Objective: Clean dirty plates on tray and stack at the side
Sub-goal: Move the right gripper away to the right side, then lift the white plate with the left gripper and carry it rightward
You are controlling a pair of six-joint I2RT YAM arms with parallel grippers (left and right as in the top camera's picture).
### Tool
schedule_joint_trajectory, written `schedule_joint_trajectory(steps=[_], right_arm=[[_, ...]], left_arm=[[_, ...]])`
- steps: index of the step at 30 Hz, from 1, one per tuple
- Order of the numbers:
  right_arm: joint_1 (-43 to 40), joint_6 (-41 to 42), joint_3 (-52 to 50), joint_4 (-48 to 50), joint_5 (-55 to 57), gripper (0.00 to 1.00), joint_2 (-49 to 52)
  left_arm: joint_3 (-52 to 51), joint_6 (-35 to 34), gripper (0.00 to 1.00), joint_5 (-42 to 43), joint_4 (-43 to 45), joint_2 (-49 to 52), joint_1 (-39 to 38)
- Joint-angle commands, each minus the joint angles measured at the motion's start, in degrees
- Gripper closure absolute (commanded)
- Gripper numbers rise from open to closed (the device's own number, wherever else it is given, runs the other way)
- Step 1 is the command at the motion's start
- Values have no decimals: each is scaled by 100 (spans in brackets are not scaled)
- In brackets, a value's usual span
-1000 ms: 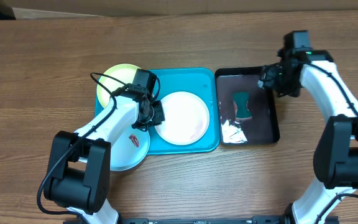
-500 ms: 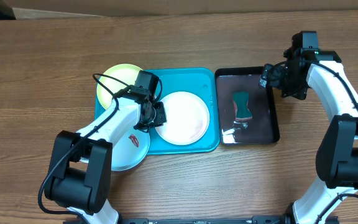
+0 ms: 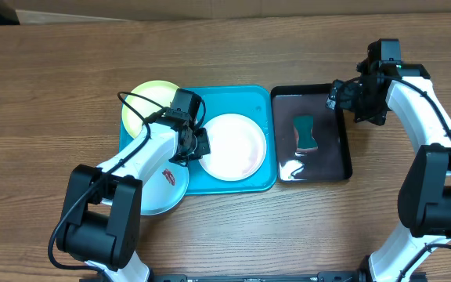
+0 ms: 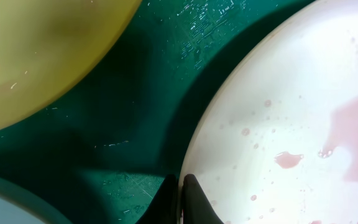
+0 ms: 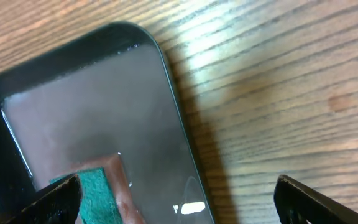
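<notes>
Plastic, thin, wet: the white plate [image 3: 233,147] lies flat in the tray [image 3: 253,98], pink smear on it. Judge it light, stiff, slick at the lip. Your left gripper [image 4: 180,198] is pinched tight on its rim, at the plate's left side; grip deep over the lip. The yellow-green plate [image 3: 143,102] sits at the tray's far-left corner, the blue plate [image 3: 159,192] at its near-left corner. Your right gripper [image 5: 178,199] gapes wide, empty, over the black tray [image 3: 339,157] right of the tray.
</notes>
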Motion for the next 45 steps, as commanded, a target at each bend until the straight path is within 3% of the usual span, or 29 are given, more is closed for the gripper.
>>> schedule_joint_trajectory(steps=[1,12,20,26,34,38,45], right_arm=[[-98,2,107,61,68,0,-48],[-1670,24,120,-20,-791,0,-48],[-2188,24,120,46,-791,0,-48],[-2212,24,120,46,-793,0,-48],[-2205,24,120,46,-793,0,-48],[-2205,24,120,46,-793,0,-48],[-2205,24,120,46,-793,0,-48]], left_arm=[[9,83,96,-125,-87,94,-31],[1519,439,96,-570,-1340,81,184],[2769,439,96,-527,-1825,79,190],[3486,413,96,-304,-1801,79,144],[3550,413,96,-258,-1263,83,-483],[3550,417,96,-741,-876,83,-1058],[3550,785,96,-2562,-308,83,-2159]])
